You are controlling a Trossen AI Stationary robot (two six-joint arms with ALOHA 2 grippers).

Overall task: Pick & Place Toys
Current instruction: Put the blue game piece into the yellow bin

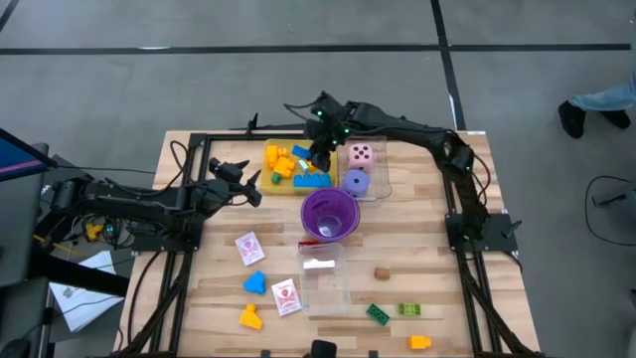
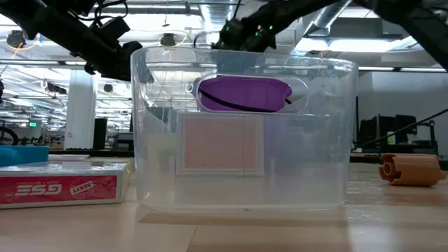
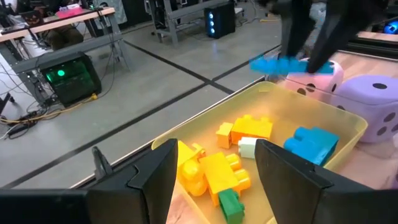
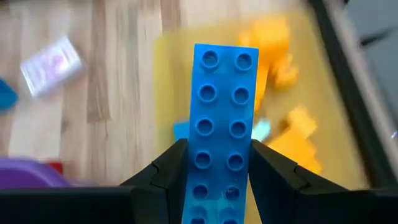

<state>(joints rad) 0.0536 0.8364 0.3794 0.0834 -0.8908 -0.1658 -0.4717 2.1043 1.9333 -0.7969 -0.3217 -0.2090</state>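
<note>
The right gripper point(image 1: 320, 157) hangs over the yellow tray point(image 1: 270, 185) at the far side of the table, with a long blue brick point(image 4: 222, 127) pinched between its fingers. The step in hand looks like setting that brick down among the bricks already in the tray. To do it well, I would keep the brick over the open patch of the tray floor, lower it until it is close above the pile, and only then part the fingers, so it does not bounce off the yellow and orange pieces or tip over the rim. It is long, so it should lie along the tray and not across a wall.

The fingers are clamped on the brick's two long sides near one end, with most of its studded face sticking out beyond them. From the left wrist the brick shows in the air above the tray, touching nothing below.

The left gripper point(image 1: 246, 181) waits just left of the tray, its fingers apart and holding nothing.

A pink die point(image 1: 362, 155) and a purple die point(image 1: 356, 183) sit just right of the tray. More bricks and two cards point(image 1: 249, 248) lie scattered on the near side.
</note>
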